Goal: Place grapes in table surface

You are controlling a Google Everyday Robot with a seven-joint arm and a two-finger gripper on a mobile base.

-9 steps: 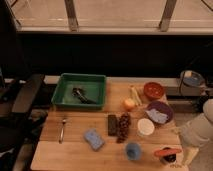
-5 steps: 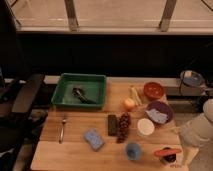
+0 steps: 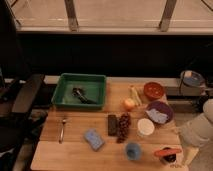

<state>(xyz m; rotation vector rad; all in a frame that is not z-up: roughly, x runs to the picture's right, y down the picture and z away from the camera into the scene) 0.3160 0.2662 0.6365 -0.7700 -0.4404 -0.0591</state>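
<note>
The grapes (image 3: 123,127), a long bunch of dark reddish-purple berries, lie on the light wooden table surface (image 3: 75,132) just right of its middle. They touch or nearly touch a flat black bar (image 3: 112,125) on their left. My arm (image 3: 197,132) comes in from the right edge. My gripper (image 3: 170,158) shows as a pale white shape at the right edge, open above the table, well apart from the grapes.
A green tray (image 3: 65,98) holding a dark utensil stands at the back left. A blue sponge (image 3: 93,139), a fork (image 3: 62,130), a blue cup (image 3: 132,150), a white cup (image 3: 145,127), a purple bowl (image 3: 159,112), a red bowl (image 3: 153,91) and an orange fruit (image 3: 129,104) stand around the grapes.
</note>
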